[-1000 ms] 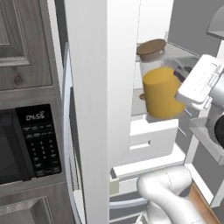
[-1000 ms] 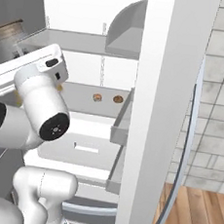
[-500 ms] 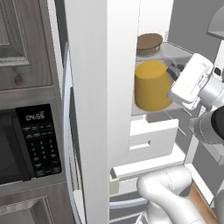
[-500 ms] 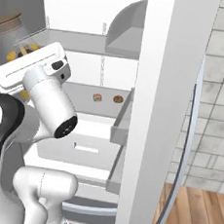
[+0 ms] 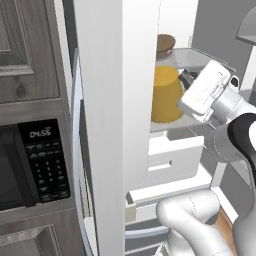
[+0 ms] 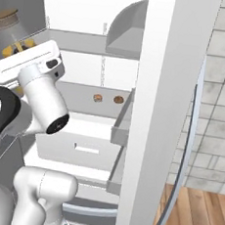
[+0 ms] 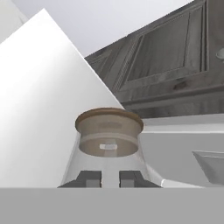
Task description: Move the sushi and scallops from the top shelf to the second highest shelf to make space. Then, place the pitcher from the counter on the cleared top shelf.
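Observation:
My gripper is shut on the pitcher, a clear vessel with an amber body and a brown top. It hangs upright at the open fridge, its top level with the thin grey top shelf. I cannot tell whether its base touches anything. In the left base view the gripper grips it from the right, and in the right base view the pitcher shows at the far left behind my hand. The sushi and the scallops lie side by side on the second highest shelf.
The white fridge doors stand open on both sides of the compartment. White drawers sit below the shelves. A grey dome shape rests at the right of the top shelf. A microwave and dark cabinets are to the left.
The arm has carried the pitcher up and to the left in the left base view. The hand has risen in the right base view, where more of the pitcher has come into sight.

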Controlling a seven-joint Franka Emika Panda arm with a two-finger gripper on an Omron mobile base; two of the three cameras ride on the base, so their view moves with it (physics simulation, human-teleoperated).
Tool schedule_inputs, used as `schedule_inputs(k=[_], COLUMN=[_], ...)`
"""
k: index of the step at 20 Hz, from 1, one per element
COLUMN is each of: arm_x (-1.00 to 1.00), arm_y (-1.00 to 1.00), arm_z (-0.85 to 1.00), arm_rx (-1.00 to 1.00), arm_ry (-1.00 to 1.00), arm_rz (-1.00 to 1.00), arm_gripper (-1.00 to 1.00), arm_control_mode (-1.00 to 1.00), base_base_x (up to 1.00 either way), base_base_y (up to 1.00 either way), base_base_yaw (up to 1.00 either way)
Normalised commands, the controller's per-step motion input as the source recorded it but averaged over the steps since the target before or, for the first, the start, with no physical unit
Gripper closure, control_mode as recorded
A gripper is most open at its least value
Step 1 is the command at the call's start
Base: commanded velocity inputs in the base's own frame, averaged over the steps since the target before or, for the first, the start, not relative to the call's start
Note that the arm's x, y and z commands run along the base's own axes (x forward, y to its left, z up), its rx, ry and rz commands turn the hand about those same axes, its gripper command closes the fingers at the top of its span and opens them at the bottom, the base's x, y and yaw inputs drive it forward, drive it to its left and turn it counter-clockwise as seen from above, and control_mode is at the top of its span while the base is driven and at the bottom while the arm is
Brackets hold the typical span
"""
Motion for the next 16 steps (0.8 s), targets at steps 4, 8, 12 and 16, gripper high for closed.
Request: schedule_inputs(k=[4,8,12,16], arm_x=[0.09,0.11,0.19,0.31], arm_y=[0.00,-0.01,-0.11,-0.05], arm_z=[0.20,0.13,0.00,0.00], arm_rx=[0.06,0.09,0.11,0.10], arm_ry=[0.00,-0.03,-0.09,-0.12], arm_rz=[0.00,0.00,0.00,0.00], arm_gripper=[1.00,1.00,1.00,1.00], arm_control_mode=[-1.00,-1.00,-1.00,-1.00], base_base_x=[0.00,0.00,0.00,0.00], base_base_y=[0.00,0.00,0.00,0.00], base_base_yaw=[0.00,0.00,0.00,0.00])
